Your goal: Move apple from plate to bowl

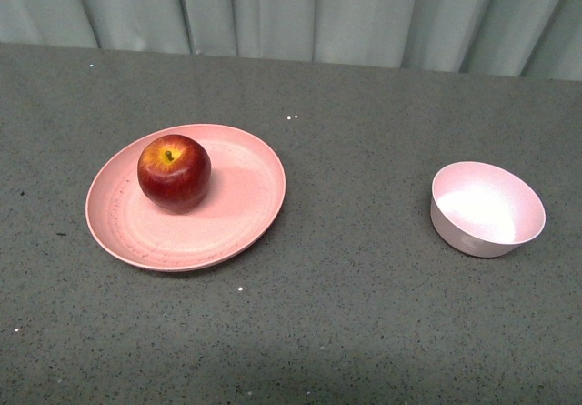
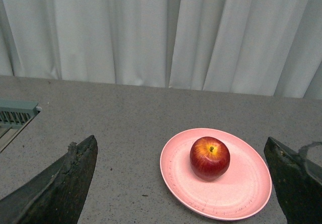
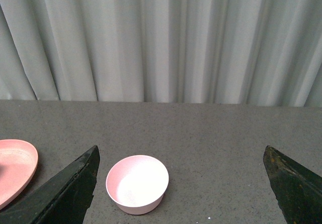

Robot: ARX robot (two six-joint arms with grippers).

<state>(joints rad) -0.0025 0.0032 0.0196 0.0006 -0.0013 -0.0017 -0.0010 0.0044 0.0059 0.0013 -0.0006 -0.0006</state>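
A dark red apple [image 1: 174, 172] sits stem-up on the left part of a salmon-pink plate [image 1: 245, 196] on a grey table [image 1: 364, 314]. A pale pink bowl [image 1: 487, 209] stands well apart to its right. The left gripper [image 2: 180, 139] and right gripper [image 3: 181, 148] both hang spread wide, holding nothing.

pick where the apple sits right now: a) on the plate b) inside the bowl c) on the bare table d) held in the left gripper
a: the apple rests on the plate, and the bowl stands empty, well apart to the right.
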